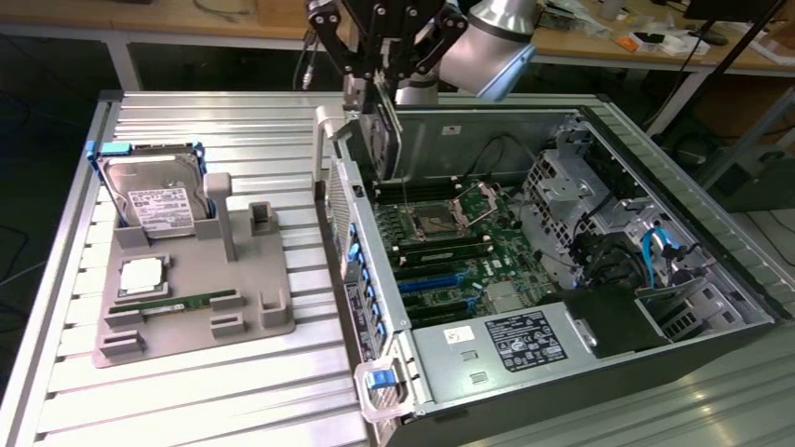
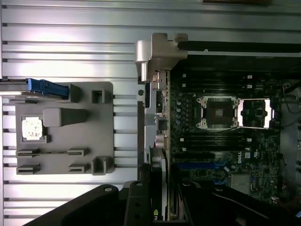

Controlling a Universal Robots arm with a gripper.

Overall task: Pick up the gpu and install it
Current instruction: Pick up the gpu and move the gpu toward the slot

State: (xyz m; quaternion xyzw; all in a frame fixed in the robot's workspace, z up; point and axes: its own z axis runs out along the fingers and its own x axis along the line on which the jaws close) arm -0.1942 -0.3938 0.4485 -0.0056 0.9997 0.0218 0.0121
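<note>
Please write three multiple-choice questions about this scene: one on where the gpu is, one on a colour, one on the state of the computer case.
1. Where is the gpu?
A. seated in a slot
B. in the gripper, above the computer case
C. on the floor

2. What colour is the carrier of the hard drive?
A. red
B. yellow
C. blue

3. The computer case is:
A. open, motherboard showing
B. closed by a panel
C. wrapped in plastic

Answers: 1 B, the card hangs from the gripper; 2 C, blue rails edge the drive; 3 A, the board is in plain sight.
</note>
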